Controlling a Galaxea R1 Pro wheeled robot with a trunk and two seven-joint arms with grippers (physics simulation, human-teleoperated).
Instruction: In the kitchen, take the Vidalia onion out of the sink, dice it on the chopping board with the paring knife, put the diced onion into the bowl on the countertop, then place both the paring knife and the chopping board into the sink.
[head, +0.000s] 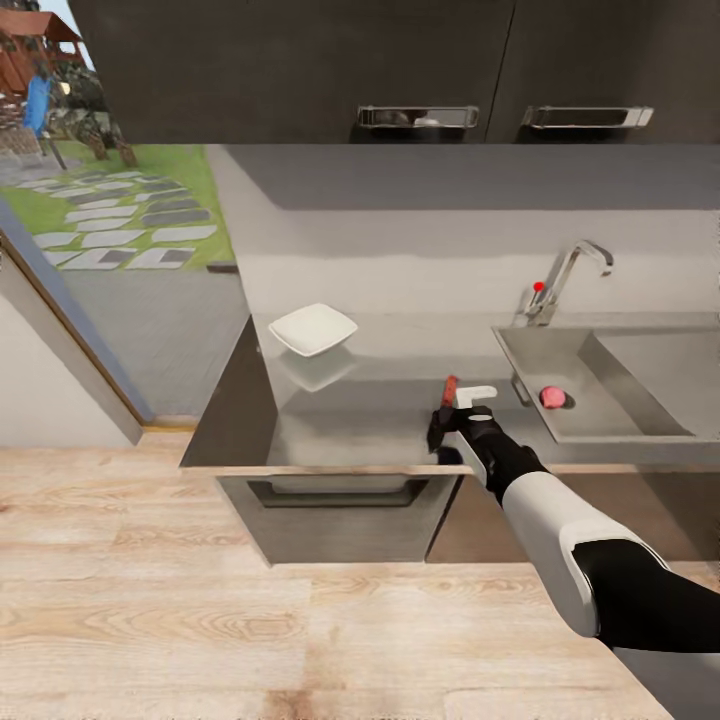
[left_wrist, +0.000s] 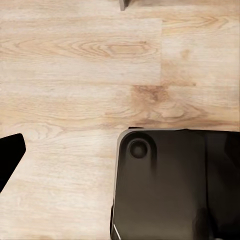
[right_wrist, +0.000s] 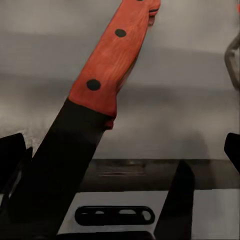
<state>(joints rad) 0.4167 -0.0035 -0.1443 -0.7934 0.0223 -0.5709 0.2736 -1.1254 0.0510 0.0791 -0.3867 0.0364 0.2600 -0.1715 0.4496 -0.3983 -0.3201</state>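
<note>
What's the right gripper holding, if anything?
Nothing; the right gripper is open, with the knife between its fingers, handle pointing away.

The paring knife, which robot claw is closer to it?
The right claw. It is right at the paring knife on the countertop. The left wrist view faces the wooden floor, away from the knife.

I see open countertop (head: 400, 345) between the bowl (head: 313, 328) near its left edge and the sink (head: 600, 390) at its right end. The faucet (head: 565, 280) rises behind the sink's back-left corner; upper cabinets (head: 400, 70) overhang the rear.
</note>
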